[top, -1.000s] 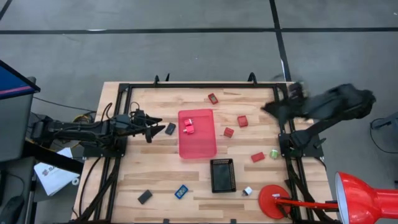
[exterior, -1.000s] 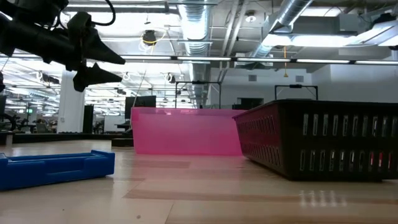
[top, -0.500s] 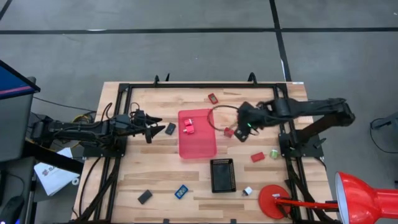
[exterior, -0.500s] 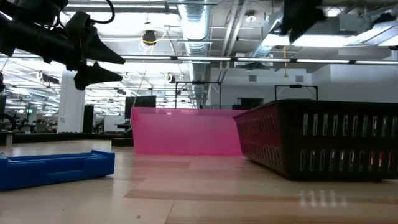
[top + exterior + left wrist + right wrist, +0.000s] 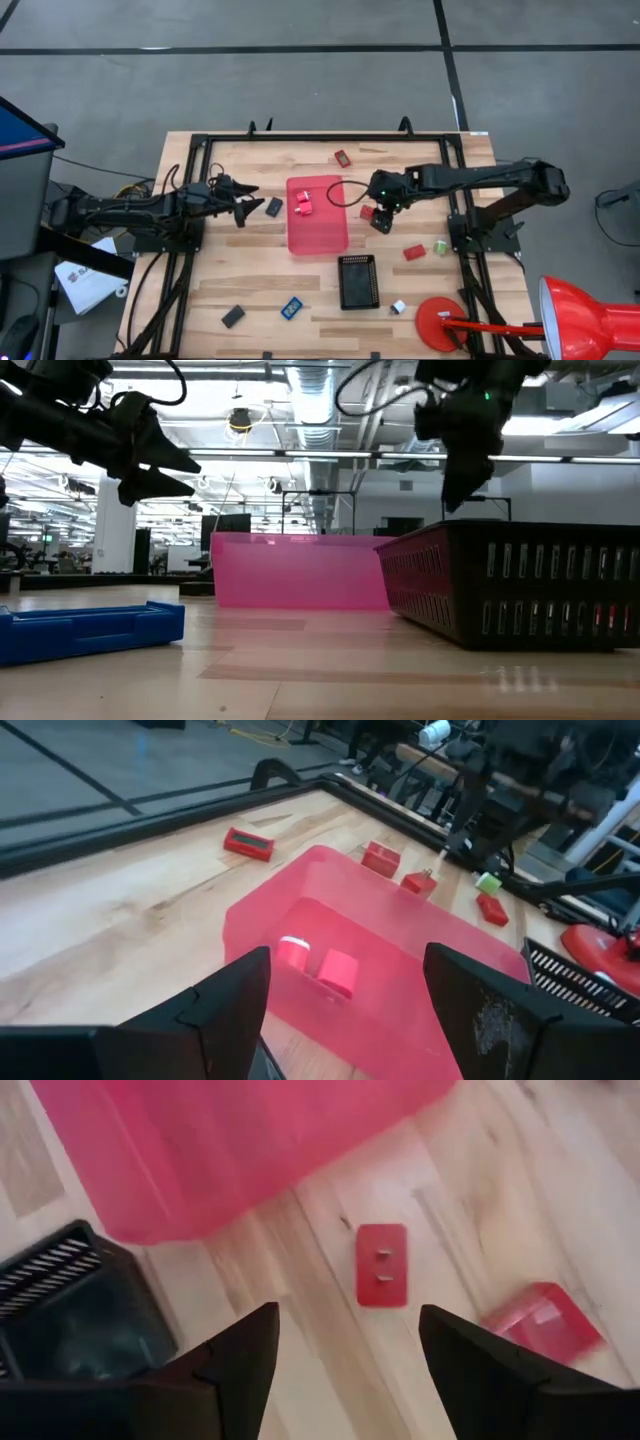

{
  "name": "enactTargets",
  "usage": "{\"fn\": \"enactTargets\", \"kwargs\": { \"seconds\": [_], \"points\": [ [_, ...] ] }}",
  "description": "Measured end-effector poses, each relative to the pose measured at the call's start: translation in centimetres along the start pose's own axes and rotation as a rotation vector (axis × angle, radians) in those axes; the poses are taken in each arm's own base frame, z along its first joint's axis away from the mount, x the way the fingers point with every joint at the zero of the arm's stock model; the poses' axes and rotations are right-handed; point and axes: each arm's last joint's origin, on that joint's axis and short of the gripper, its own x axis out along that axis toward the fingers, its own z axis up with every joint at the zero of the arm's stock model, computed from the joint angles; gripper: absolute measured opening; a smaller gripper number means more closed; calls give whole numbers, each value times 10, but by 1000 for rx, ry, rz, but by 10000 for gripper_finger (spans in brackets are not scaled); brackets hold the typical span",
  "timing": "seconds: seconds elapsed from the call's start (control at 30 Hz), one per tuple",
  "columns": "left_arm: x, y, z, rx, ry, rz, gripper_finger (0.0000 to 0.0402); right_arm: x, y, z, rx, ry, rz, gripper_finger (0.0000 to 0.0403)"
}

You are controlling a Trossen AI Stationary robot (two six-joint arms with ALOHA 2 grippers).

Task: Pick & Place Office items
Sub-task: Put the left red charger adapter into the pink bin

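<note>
Small office items lie scattered on the wooden table. Two red pieces (image 5: 303, 203) lie in the flat pink tray (image 5: 318, 235). My right gripper (image 5: 381, 219) hangs open, pointing steeply down, above a red piece (image 5: 381, 1265) that lies flat on the table just right of the pink tray. A second red piece (image 5: 543, 1320) lies close by. My left gripper (image 5: 240, 208) waits open at the table's left, held level above the table and pointing toward the pink tray (image 5: 380, 970). A black piece (image 5: 273, 207) lies just in front of it.
The black grid tray (image 5: 358, 281) stands near the table's front. Loose pieces: red (image 5: 342, 157) at the far edge, red (image 5: 414, 252) and green (image 5: 440, 246) at the right, blue (image 5: 291, 308), black (image 5: 233, 316) and white (image 5: 398, 307) in front. A red lamp base (image 5: 437, 325) stands at the front right.
My right gripper has moved a little from high over the right part of the table toward the pink tray. It has come down and tipped from near level to pointing steeply down, and now hangs over the red piece beside the tray. No piece has moved.
</note>
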Motion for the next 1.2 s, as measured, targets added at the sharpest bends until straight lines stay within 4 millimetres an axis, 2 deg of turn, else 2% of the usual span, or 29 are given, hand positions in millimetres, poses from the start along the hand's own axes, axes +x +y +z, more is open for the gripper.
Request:
{"fn": "enactTargets", "kwargs": {
  "seconds": [0.23,0.53,0.9,1.07,1.2],
  "points": [
    [-1,1,1,-49,-2,5,260,37,-11,-12,13,-50,26,236],
    [0,1,0,-77,3,9,260,63,-21,-25,-4,-15,5,236],
    [-1,1,0,-73,3,9,260,94,-20,-23,-15,24,18,232],
    [-1,1,0,-72,3,9,260,94,-23,-20,-3,1,17,200],
    [-1,1,0,-72,3,9,260,88,-26,-15,6,-51,24,144]
  ]
}}
